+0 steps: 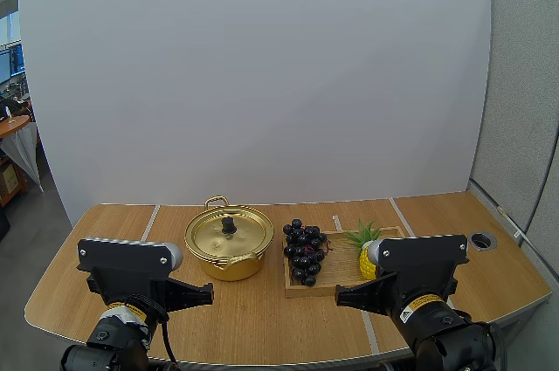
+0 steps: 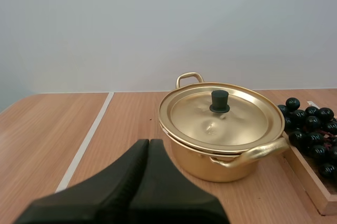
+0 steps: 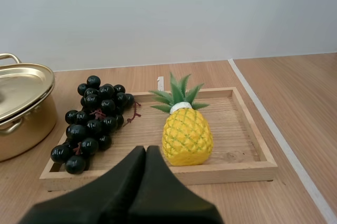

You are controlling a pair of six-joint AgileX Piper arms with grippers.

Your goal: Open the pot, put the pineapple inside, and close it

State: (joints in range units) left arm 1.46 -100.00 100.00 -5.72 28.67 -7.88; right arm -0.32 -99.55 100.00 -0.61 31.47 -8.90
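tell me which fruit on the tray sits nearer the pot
The bunch of grapes: dark, it lies at the wooden tray's end beside the gold pot; the yellow pineapple stands upright farther from it.

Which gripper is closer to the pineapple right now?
Right. The right gripper sits just short of the pineapple on the tray; the left gripper faces the pot, farther off.

My right gripper (image 3: 146, 150) has its fingers pressed together, near the wooden tray (image 3: 247, 167). The pineapple (image 3: 187, 134) stands in it, beside the grapes (image 3: 95, 121). The pot (image 3: 23, 116) next to the tray looks covered, I think.
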